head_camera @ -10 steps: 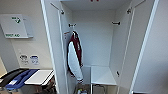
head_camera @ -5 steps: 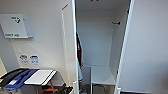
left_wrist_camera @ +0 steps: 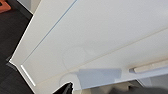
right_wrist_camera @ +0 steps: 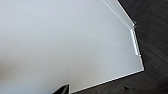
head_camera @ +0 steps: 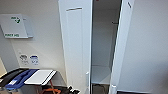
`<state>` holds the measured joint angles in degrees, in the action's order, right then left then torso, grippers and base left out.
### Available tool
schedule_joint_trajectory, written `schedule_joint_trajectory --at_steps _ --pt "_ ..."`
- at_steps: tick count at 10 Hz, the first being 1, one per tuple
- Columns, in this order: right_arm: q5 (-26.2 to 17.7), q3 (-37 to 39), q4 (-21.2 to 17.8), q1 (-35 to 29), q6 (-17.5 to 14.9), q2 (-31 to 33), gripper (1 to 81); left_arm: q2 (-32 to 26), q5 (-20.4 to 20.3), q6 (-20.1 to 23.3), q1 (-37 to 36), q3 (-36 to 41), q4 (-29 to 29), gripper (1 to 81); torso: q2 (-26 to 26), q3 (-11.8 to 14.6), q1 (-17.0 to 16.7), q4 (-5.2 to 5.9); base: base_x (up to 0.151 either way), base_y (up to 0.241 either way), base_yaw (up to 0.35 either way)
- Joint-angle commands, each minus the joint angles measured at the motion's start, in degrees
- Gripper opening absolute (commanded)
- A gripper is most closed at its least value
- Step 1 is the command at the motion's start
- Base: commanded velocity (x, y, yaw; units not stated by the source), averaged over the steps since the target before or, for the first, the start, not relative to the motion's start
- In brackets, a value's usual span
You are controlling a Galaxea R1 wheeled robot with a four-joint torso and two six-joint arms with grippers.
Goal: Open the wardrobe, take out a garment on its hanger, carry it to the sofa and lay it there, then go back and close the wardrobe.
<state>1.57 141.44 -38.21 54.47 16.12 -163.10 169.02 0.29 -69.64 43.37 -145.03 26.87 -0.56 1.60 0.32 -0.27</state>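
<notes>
Left gripper (left_wrist_camera: 65, 88) and right gripper (right_wrist_camera: 63, 89) show as dark tips against white door panels — can't tell if parted or clenched. Wardrobe (head_camera: 76, 47) ahead, doors partly closed — closing step likely; both need pushing flush.

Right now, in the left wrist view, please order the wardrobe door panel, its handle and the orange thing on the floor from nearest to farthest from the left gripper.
1. Wardrobe door panel, directly in front of the left gripper.
2. Handle, further along the same door.
3. Orange thing, on the dark floor beyond the door's edge.
</notes>
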Motion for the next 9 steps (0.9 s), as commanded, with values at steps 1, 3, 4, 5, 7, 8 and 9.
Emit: schedule_joint_trajectory --at_steps 1,3,4,5,7,8,9 --pt "-1.57 2.42 1.38 -10.99 -0.12 -1.28 81.1 1.31 1.73 0.47 -5.81 0.71 3.85 81.1 0.00 0.00 0.00 0.00 0.000 0.000 0.000" --pt "-1.66 2.43 2.43 -13.54 -0.03 -2.34 81.1 2.29 1.12 0.47 0.16 0.80 9.40 81.1 0.00 0.00 0.00 0.00 0.000 0.000 0.000" --pt "-1.66 2.52 2.61 -14.33 -0.03 -3.14 81.1 2.29 0.94 0.47 2.54 0.98 10.84 81.1 0.00 0.00 0.00 0.00 0.000 0.000 0.000" --pt "-1.66 2.52 2.61 -14.78 -0.47 -4.01 81.1 2.03 0.85 0.56 4.73 2.81 13.19 81.1 0.00 0.00 0.00 0.00 0.000 0.000 0.000" --pt "-1.75 2.43 2.87 -15.04 -0.91 -4.63 81.1 1.76 0.85 0.56 9.31 5.72 18.03 81.1 0.00 0.00 0.00 0.00 0.000 0.000 0.000" --pt "-1.66 2.43 3.66 -14.60 -0.91 -4.89 81.1 1.59 0.85 0.56 11.16 5.99 19.79 81.1 0.00 0.00 0.00 0.00 0.000 0.000 0.000" --pt "-1.75 2.34 4.37 -13.90 -0.91 -5.07 81.1 1.59 0.85 0.56 12.48 5.99 21.21 81.1 0.00 0.00 0.00 0.00 0.000 0.000 0.000"
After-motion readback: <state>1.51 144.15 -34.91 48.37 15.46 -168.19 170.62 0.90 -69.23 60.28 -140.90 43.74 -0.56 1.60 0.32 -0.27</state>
